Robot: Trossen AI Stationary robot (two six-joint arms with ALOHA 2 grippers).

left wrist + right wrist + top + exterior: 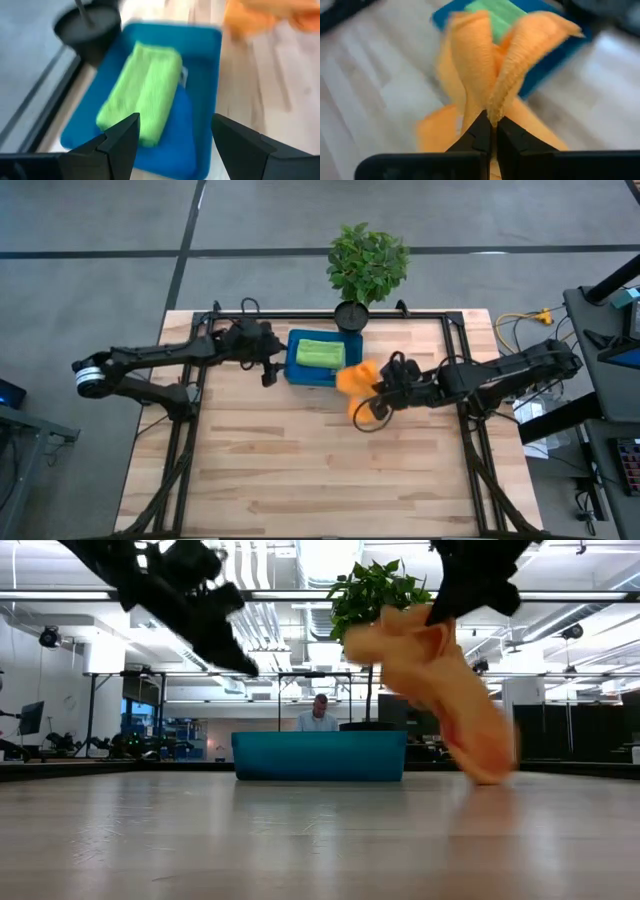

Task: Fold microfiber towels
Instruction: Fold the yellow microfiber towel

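The right gripper (pixel 490 131) was pinched shut on the orange towel (pixel 356 378), which hung bunched above the table (pixel 300 470) beside the blue tray (pixel 300 370). The left gripper (pixel 172 137) hovered open and empty at the tray's left edge. With so little cloth in the pinch, the orange towel could slip free or drop crumpled.

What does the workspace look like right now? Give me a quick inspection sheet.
Surface: wooden table, near half bare.
Job's things: orange towel pinched and lifted beside the blue tray; folded lime green towel lies in the tray on a blue one.
Clutter: potted plant at the far edge.
Grippers: right tool shut on the orange towel; left tool open, above the tray's left side.
Cables: yellow cable right of the table.
Surroundings: a person sits behind.
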